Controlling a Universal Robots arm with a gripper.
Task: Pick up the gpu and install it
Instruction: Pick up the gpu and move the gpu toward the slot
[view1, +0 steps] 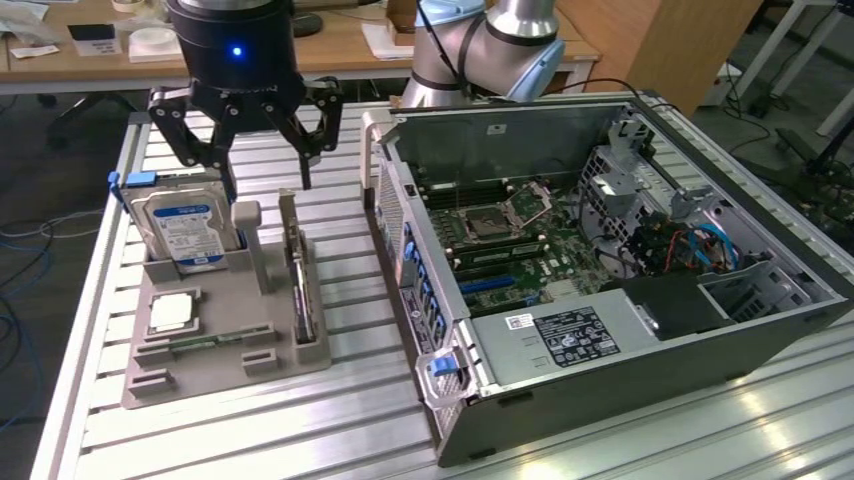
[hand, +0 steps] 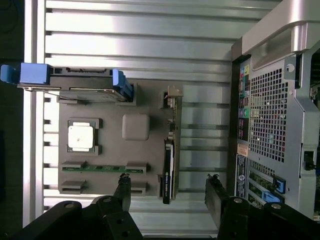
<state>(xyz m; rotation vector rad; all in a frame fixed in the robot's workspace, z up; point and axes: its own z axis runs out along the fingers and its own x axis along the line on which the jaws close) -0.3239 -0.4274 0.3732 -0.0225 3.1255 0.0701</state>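
Slatted aluminium makes up the worktop (view1: 267, 430), whose bare ribs run across the lower edge of the exterior view. Nearest on it, in the lower right of that frame, lies an open computer case (view1: 601, 385) on its side. Its labelled power supply (view1: 567, 335) sits toward the front and the motherboard (view1: 521, 240) lies deeper inside.

At the lower left of the frame, just beside the case, rests a grey holder (view1: 200, 375). A memory stick (view1: 187, 345) lies in a slot near the holder's front edge, and a square silver processor (view1: 174, 312) sits just behind it.

The gpu (view1: 300, 290) stands on its long edge in a slot along the side of the holder nearest the case, with its metal bracket at the far end. Behind the processor, a hard drive (view1: 187, 230) with a blue-white label stands upright.

Above the far end of the holder, in the upper left of the frame, hovers the hand (view1: 267, 187). It is spread open, gripping nothing and clear of the gpu. In the wrist view the gpu (hand: 168, 165) runs toward the gap between the two fingertips (hand: 124, 180), roughly midway.

Farther back are the robot arm (view1: 494, 50) and a wooden worktop with papers (view1: 80, 60).
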